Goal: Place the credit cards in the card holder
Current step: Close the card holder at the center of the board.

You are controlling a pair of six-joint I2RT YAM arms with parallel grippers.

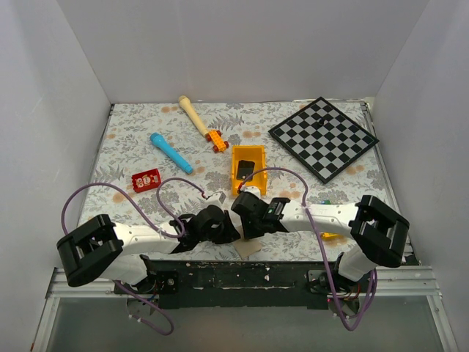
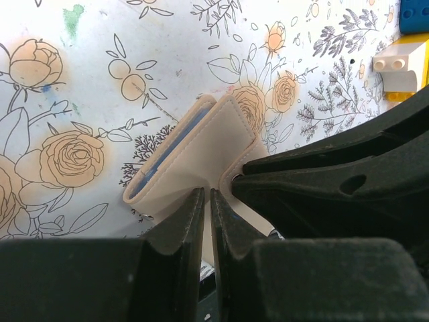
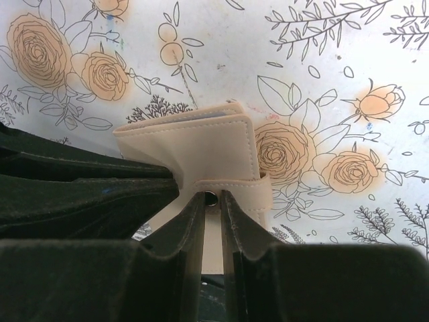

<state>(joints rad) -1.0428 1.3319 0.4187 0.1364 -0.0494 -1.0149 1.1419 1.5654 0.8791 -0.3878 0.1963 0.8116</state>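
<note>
The card holder [image 3: 194,144] is pinched at the front of the table [image 1: 132,139]: the left gripper [image 2: 206,221] is nearly closed on its edge, the right gripper [image 3: 212,218] on the snap tab [image 3: 234,188] (presumably to unfold it). One red credit card [image 1: 146,180] is seen well apart.

Bright, even light, soft shadows, dark blurred foregrounds.

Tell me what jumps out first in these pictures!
The left claw and right claw meet at the near middle of the table, both pinching a tan wallet. A checkerboard lies at the far right. A yellow bin sits in the middle, and a red card lies on the left.
</note>
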